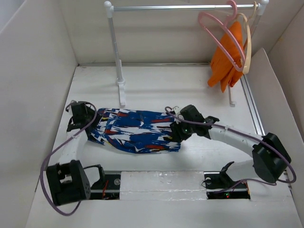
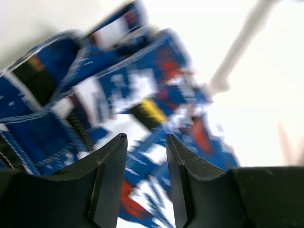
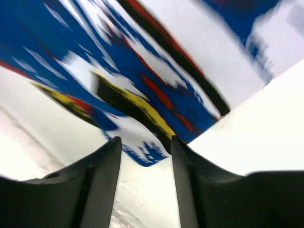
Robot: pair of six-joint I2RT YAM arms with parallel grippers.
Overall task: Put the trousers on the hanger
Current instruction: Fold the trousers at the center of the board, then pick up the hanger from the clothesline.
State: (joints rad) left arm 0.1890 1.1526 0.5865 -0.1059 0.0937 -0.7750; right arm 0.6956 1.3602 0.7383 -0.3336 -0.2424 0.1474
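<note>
1. Trousers [image 1: 135, 130] lie flat on table [image 1: 199, 95], between both arms. Hanger [image 1: 202, 19] is on rail [image 1: 185, 7], back right, well apart.
2. L gripper [image 2: 146, 138]: fingers apart, narrow gap, nothing in it, over cloth's left end.
3. R gripper [image 3: 145, 142]: fingers apart at right hem, cloth edge just past tips.
4. Step, prob.: grab both ends. Go low, bite all layers not just top, and close both evenly so cloth lifts w/o sagging.

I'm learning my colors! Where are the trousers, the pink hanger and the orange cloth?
trousers [image 1: 135, 130], top view, middle of the patterned cloth.
pink hanger [image 1: 200, 19], top view, its rounded left end.
orange cloth [image 1: 227, 64], top view, middle of its hanging folds.
</note>
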